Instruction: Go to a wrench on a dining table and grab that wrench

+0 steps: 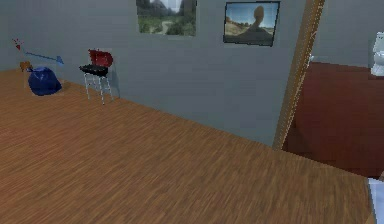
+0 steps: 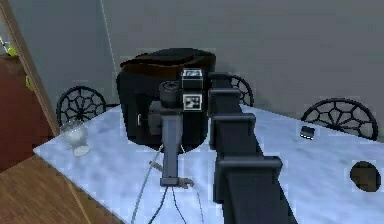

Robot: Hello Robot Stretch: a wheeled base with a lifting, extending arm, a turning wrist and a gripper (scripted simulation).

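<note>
Far to the gripper's (image 2: 171, 200) left, past the edge of the surface (image 2: 300, 170), stands a chair (image 2: 80, 103) with a round spoked back. Nearer the gripper, but also to its left, a pale glass (image 2: 76, 139) stands on the surface. Close behind the gripper rises a big black case (image 2: 150, 80).

The gripper hangs low over the surface at the end of the arm (image 2: 235, 165), and a slim grey shaft (image 2: 171, 140) runs down it to a small blocky end. I cannot tell whether that shaft is the wrench or part of the gripper. My guess is that the wrench lies at or just under the gripper. Whether anything is held, and how the fingers are set, cannot be told.

A wrench should be steel: heavy for its size, stiff, smooth, a little slippery and not fragile. It is best taken across the middle of the handle, near its balance, so the heavier head does not swing. The shaft looks dull grey, narrow and straight; any head shape is too small to tell.

To the gripper's right, a second chair (image 2: 240, 90) stands behind the arm. A small dark thing (image 2: 307, 132) lies well apart on the surface, with a third chair (image 2: 340, 115) beyond it and a dark oval (image 2: 365, 178) farthest right.
</note>
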